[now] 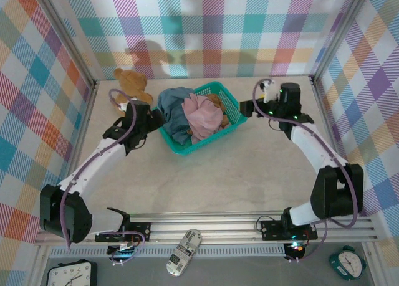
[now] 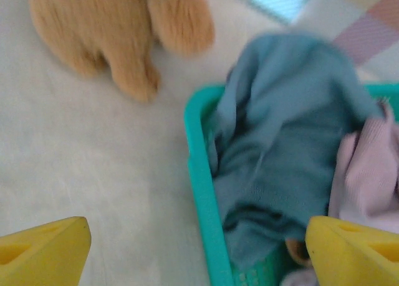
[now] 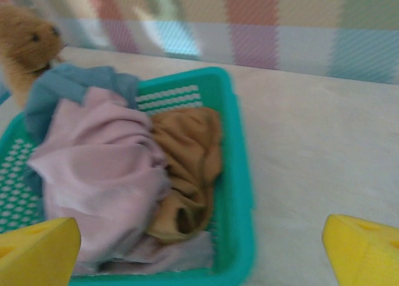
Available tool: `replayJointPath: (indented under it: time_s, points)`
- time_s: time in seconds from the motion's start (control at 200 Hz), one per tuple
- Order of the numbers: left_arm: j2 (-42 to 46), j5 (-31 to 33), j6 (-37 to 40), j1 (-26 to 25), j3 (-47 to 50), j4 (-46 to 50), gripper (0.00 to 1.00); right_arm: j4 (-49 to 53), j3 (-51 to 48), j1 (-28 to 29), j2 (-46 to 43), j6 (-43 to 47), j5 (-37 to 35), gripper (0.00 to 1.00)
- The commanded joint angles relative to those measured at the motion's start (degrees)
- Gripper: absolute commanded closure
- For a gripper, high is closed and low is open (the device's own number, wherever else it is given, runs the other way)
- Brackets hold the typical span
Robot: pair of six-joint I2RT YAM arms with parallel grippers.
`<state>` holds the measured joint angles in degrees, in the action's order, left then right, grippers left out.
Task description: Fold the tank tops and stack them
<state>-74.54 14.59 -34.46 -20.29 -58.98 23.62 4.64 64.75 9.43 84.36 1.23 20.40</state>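
Three tank tops (image 1: 193, 114) lie crumpled together, unfolded, inside the teal mesh basket (image 1: 232, 94), which sits above centre in the top view. The slate blue top (image 1: 173, 111) takes up the basket's left end and spills over the rim there. The dusty pink top (image 1: 206, 116) is heaped in the middle, partly over the blue one. The ochre brown top (image 3: 187, 152) is bunched against the pink one on its right in the right wrist view, below the rim.

Left gripper (image 2: 196, 233): jaws spread wide, holding nothing. In the left wrist view its yellow fingers (image 2: 43, 252) sit in the lower corners of the frame, one over bare table and the other over the basket's contents. In the top view it stands just beside the basket's left end.

Right gripper (image 3: 201, 230): jaws spread wide, holding nothing. In the top view it stands just beside the basket's right corner, apart from the cloth.

Brown plush teddy bear (image 1: 131, 83): lies on the table (image 1: 249, 167) to the upper left of the basket. It does not touch the basket.

Plaid panels (image 1: 218, 24) enclose the table at the left, top and right of the frame.
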Motion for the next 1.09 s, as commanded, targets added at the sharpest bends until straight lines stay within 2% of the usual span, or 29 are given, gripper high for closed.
replayJointPath:
  time_s: [0.0,0.135,0.21,0.305,0.4,0.545,0.63,0.71,0.795,0.96,1.02,1.09]
  points:
    - [-2.66,0.93,-12.86,-3.08,-1.56,9.49,0.16,13.48,6.20,4.19,4.91,3.86,4.53,0.01]
    - [-7.37,2.52,-16.05,-6.05,-2.30,11.06,0.24,16.32,11.74,8.77,11.02,8.72,4.83,0.01]
    - [-9.43,2.60,-17.62,-6.64,-2.11,9.32,0.32,18.49,15.59,10.59,14.87,10.25,4.09,0.01]
    - [-11.70,3.70,-18.01,-6.92,-3.00,8.14,0.37,19.25,18.78,12.50,18.60,11.88,0.91,0.00]
    - [-13.89,4.05,-17.84,-6.95,-4.20,6.70,0.46,20.23,21.73,13.72,22.49,13.38,-1.15,0.02]
    - [-16.79,3.61,-18.19,-6.90,-5.29,3.90,0.50,21.12,24.60,15.22,26.88,14.05,-3.00,0.06]
    - [-18.62,3.87,-17.84,-6.93,-6.54,4.07,0.53,22.66,26.76,15.57,29.07,13.62,-3.84,0.12]
    - [-19.68,3.96,-17.23,-6.93,-7.52,4.08,0.62,23.16,28.36,15.53,30.96,12.55,-2.82,0.25]
    - [-20.28,4.37,-16.49,-6.91,-9.05,5.60,0.76,24.00,30.17,15.68,31.43,11.70,-2.23,0.49]
    - [-21.70,5.35,-15.05,-6.79,-10.72,6.97,0.94,22.70,30.18,15.73,28.00,10.45,-1.64,0.84]
    - [-22.78,5.53,-14.77,-6.53,-11.84,7.65,0.94,21.57,29.71,15.72,25.90,9.61,-1.32,0.92]
    - [-23.86,5.36,-12.95,-6.28,-13.09,7.73,0.95,22.25,30.38,15.74,23.24,9.16,-1.72,0.95]
